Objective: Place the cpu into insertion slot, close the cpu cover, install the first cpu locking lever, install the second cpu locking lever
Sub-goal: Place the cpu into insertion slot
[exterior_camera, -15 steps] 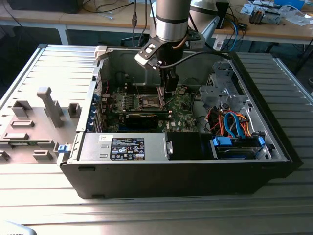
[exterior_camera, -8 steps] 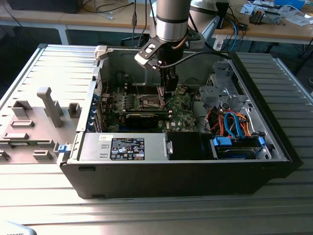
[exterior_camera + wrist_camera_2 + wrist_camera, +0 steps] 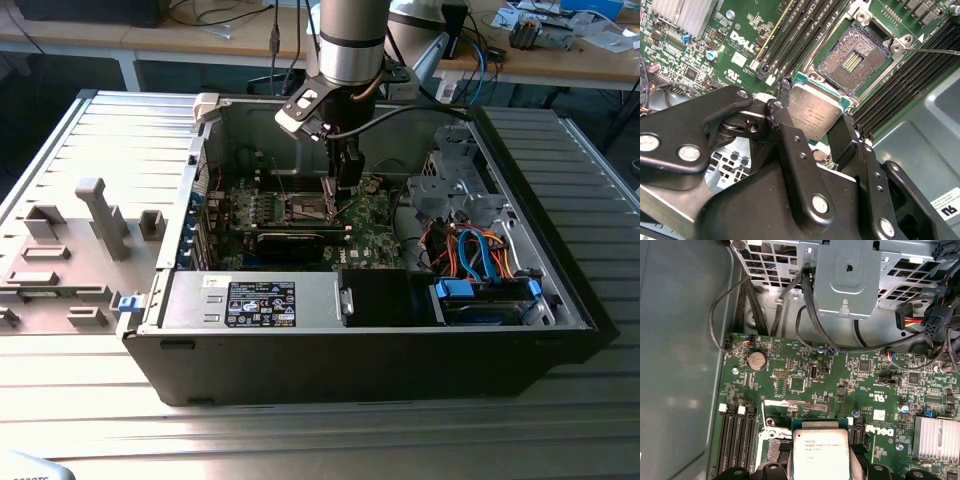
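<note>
I had the gripper (image 3: 347, 183) lowered inside the open computer case (image 3: 350, 362), near the middle of the green motherboard (image 3: 378, 215), with the case walls well apart from it on every side. In both wrist views its black fingers (image 3: 790, 145) were clamped on two opposite edges of the cpu (image 3: 815, 112), a flat square chip with a dull silvery lid and a thin teal board rim showing around it. The cpu hung just beside the insertion slot (image 3: 852, 59) and overlapped one edge of it, not seated: the slot's dark, finely grained contact field lay bare inside its bright metal rim. Long black memory slots (image 3: 790, 30) ran close along two sides of the slot, so the room there was tight. A thin metal rod (image 3: 935, 50) reached out from one slot corner across the memory slots on that side. In the first wrist view a round silver coin cell (image 3: 757, 360) and a ribbed heat sink (image 3: 937, 437) sat further out on the board, and black cables (image 3: 805, 325) drooped from a perforated grey drive cage (image 3: 845, 275) along the board's edge. In the exterior view a long black card (image 3: 290, 240) lay between the slot and the labelled box (image 3: 260, 300) at the case's near wall.
</note>
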